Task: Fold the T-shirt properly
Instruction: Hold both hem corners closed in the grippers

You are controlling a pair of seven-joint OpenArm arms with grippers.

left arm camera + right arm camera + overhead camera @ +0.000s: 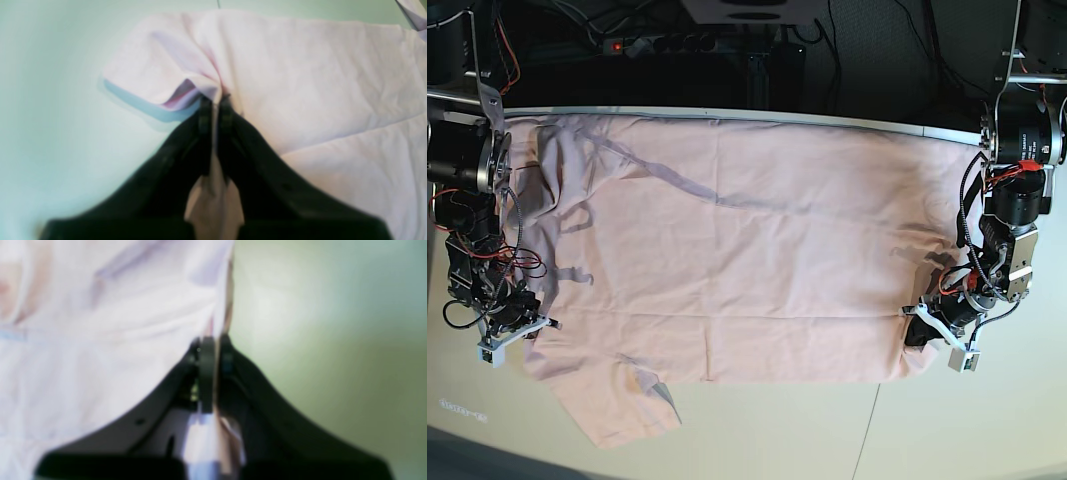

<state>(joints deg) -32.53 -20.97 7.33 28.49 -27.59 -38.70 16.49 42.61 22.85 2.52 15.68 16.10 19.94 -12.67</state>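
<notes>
Left wrist view: left gripper [215, 100] has its black jaws pinched together on a bunched fold of the T-shirt [300, 83], cloth trailing back between the fingers toward the camera. A sleeve-like flap curls up just left of the fingertips; the plain pink body spreads right of them. Pale green table [50, 116] lies left of the gripper. No print or lettering visible.

Right wrist view: blurred. Right gripper [215, 346] looks clamped on the shirt's edge, a thin strip of cloth between the jaws. Fabric fills everything left of the fingers, bare table right of them. No text readable.

Base view: T-shirt spread flat across the table [967, 430], plain side up, one sleeve hanging at the near left corner. Left gripper [919, 328] grips the shirt's near right corner; right gripper [527, 325] sits at its left edge. No brand, label or writing legible on the cloth.
</notes>
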